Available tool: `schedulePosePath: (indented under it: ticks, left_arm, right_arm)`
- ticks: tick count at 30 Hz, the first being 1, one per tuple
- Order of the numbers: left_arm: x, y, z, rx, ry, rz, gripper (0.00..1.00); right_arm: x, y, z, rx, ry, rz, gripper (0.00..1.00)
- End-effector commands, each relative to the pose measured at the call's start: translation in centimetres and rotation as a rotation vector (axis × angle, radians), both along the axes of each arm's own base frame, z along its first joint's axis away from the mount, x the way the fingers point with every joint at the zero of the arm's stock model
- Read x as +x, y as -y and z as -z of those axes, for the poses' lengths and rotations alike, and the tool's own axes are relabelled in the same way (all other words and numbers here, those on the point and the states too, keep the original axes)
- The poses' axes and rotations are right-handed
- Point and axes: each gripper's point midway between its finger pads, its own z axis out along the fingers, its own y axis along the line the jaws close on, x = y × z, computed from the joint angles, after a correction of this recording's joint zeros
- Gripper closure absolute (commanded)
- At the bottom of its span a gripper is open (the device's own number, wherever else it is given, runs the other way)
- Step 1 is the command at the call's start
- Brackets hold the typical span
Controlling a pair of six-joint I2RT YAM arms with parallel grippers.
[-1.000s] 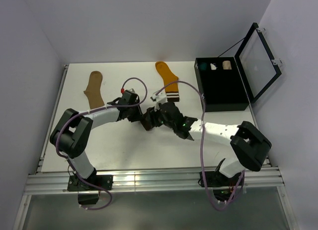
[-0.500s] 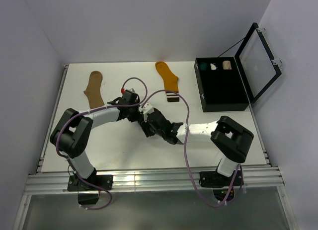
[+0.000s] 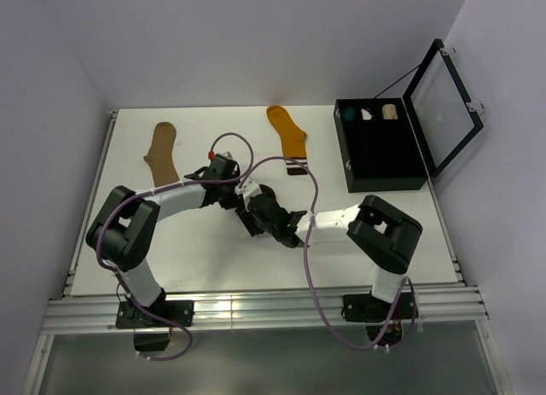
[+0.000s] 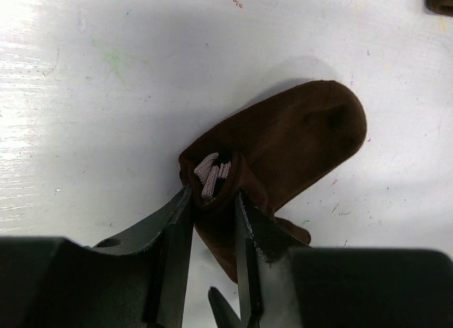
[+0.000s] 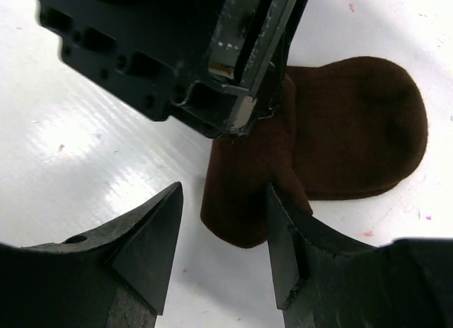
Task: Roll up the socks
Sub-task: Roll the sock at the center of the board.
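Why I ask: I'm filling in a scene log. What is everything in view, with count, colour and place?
tan sock: one, tan, flat, table's far left.
orange sock: one, mustard-orange, striped cuff, far middle.
brown sock: one, dark brown, partly rolled, table centre.
box: one, black, lid open, far right.
fabric bundles: three, teal, white, cream, at the box's far end.
table: one, white.
left gripper: one, black, shut on the brown sock's rolled cuff.
right gripper: one, black, open around the brown sock's folded end.

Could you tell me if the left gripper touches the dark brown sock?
Touching. The left wrist view shows the left gripper pinching the dark brown sock at its cuff.
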Motion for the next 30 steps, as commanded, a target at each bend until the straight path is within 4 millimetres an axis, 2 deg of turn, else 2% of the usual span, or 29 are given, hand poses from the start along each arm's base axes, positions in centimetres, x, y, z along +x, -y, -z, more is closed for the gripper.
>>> schedulePosePath:
  ticks: [1, 10, 13, 16, 17, 18, 20, 22, 24, 25, 26, 28, 29, 30]
  left_arm:
    - [-2.7, -0.5, 2.8, 0.064, -0.111, 0.065, 0.68]
    - [-2.7, -0.1, 2.7, 0.053, -0.117, 0.091, 0.68]
    - [-2.7, 0.1, 2.6, 0.047, -0.117, 0.098, 0.68]
    - [-2.7, 0.3, 2.3, 0.036, -0.112, 0.106, 0.68]
    - [-2.6, 0.4, 2.1, 0.032, -0.109, 0.106, 0.68]
    - [-2.6, 0.4, 2.0, 0.028, -0.107, 0.103, 0.67]
    - [-2.4, 0.5, 1.2, 0.015, -0.088, 0.097, 0.63]
    - [-1.9, 0.3, 0.0, 0.010, -0.050, 0.074, 0.58]
    - [-1.6, -0.3, -0.7, 0.017, -0.024, 0.038, 0.50]
    - [-1.3, -0.4, -1.8, 0.003, 0.005, 0.024, 0.48]
    - [-1.3, -0.7, -2.1, -0.001, 0.017, 0.007, 0.43]
    - [-0.7, -1.5, -3.7, -0.023, 0.058, -0.048, 0.39]
    - [-0.9, -1.8, -3.8, -0.038, 0.056, -0.073, 0.37]
    - [-0.7, -2.4, -4.1, -0.049, 0.063, -0.096, 0.36]
  right_arm:
    - [1.1, -0.2, 0.1, -0.024, 0.049, 0.026, 0.43]
    - [1.5, 0.4, 3.4, -0.122, 0.020, 0.046, 0.41]
    - [1.5, 1.1, 4.5, -0.160, 0.007, 0.069, 0.45]
    - [1.3, 1.7, 5.7, -0.189, -0.015, 0.085, 0.70]
    - [1.2, 1.8, 5.8, -0.190, -0.023, 0.086, 0.85]
    - [1.0, 1.8, 5.9, -0.189, -0.033, 0.077, 0.91]
    - [0.5, 1.5, 5.7, -0.157, -0.079, 0.048, 1.00]
    - [0.5, 1.7, 5.5, -0.131, -0.138, 0.030, 1.00]
    - [0.1, 0.9, 4.6, -0.066, -0.206, -0.013, 1.00]
    - [-0.3, 1.1, 4.4, -0.054, -0.246, -0.022, 1.00]
    - [0.3, 1.5, 3.9, -0.030, -0.266, -0.013, 1.00]
    - [-0.6, 1.0, 3.3, 0.030, -0.352, -0.059, 1.00]
    - [0.0, 1.1, 2.6, 0.059, -0.372, -0.055, 1.00]
    - [-0.6, 0.7, 2.3, 0.090, -0.418, -0.093, 1.00]
